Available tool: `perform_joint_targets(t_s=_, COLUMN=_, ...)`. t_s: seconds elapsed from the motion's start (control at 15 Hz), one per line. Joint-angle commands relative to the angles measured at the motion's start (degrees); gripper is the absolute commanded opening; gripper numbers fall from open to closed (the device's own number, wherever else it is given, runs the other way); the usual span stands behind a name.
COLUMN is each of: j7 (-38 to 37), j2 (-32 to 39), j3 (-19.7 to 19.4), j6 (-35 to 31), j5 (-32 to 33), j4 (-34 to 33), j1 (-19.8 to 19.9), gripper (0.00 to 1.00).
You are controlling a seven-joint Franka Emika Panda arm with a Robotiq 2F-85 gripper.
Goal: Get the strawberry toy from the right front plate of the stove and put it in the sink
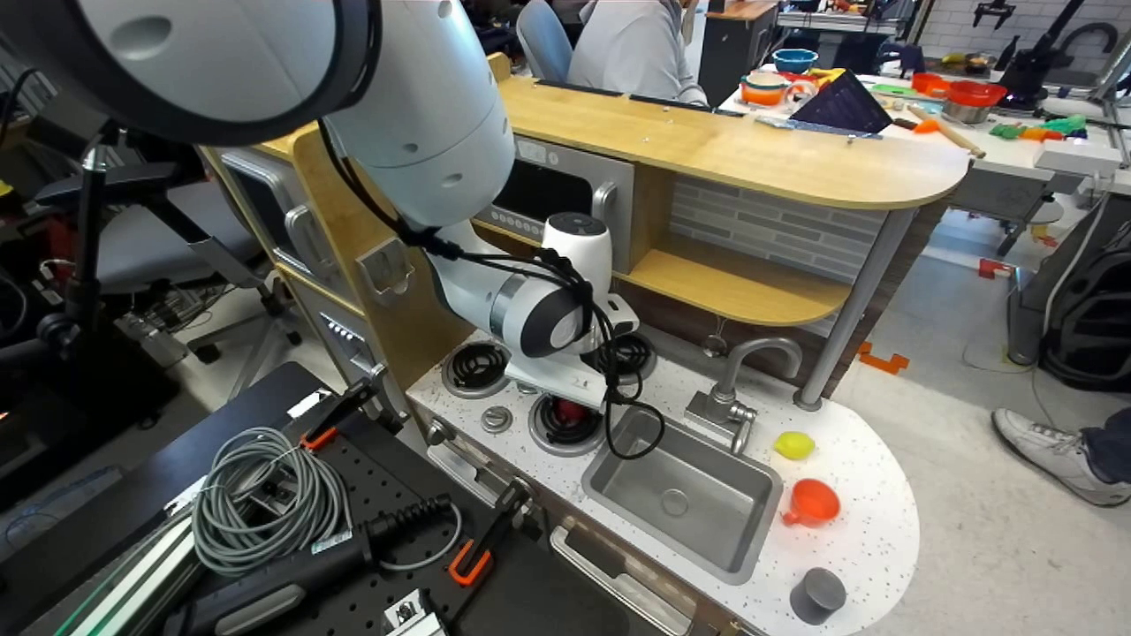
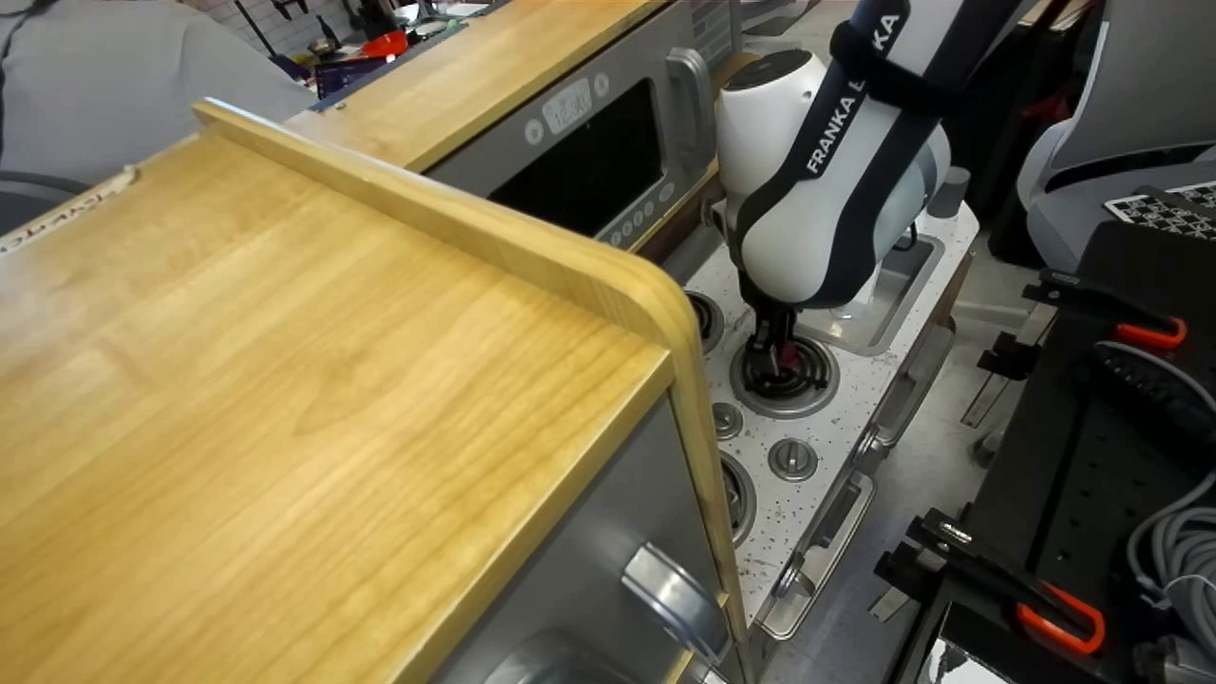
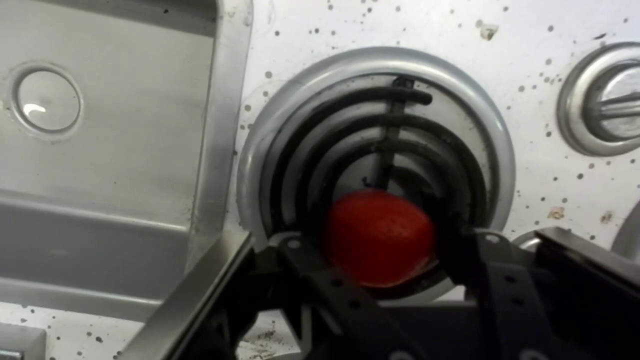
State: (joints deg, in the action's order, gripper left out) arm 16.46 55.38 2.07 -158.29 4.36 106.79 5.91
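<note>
Step in hand: grasping, judged nearly or fully complete. The gripper (image 3: 380, 215) is at the stove (image 1: 464, 408), its jaws narrow and apparently pressed against both sides of the strawberry toy (image 3: 380, 237). The toy is over the near right burner (image 3: 385, 60), just left of the sink (image 1: 716, 530); whether it rests on the burner or hangs slightly clear cannot be told. Next move: verify the hold, lift vertically until the toy clears the sink rim, then traverse right. Release only over the sink, with the toy held low.
</note>
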Motion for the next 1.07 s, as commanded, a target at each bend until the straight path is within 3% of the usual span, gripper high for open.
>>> perform_joint_targets(t_s=0.0, j7=-1.3, j2=0.7, j3=-0.3, j6=2.1, j5=0.8, j4=-1.7, j1=-0.5, gripper=0.28)
perform_joint_targets(t_s=0.4, j7=-2.9, j2=-1.6, j3=-1.3, j6=2.4, j5=0.7, j4=0.7, j1=-0.8, gripper=0.28)
perform_joint_targets(t_s=1.0, j7=-4.6, j2=-4.6, j3=-5.9, j6=2.2, j5=1.1, j4=3.8, j1=0.2, gripper=0.28)
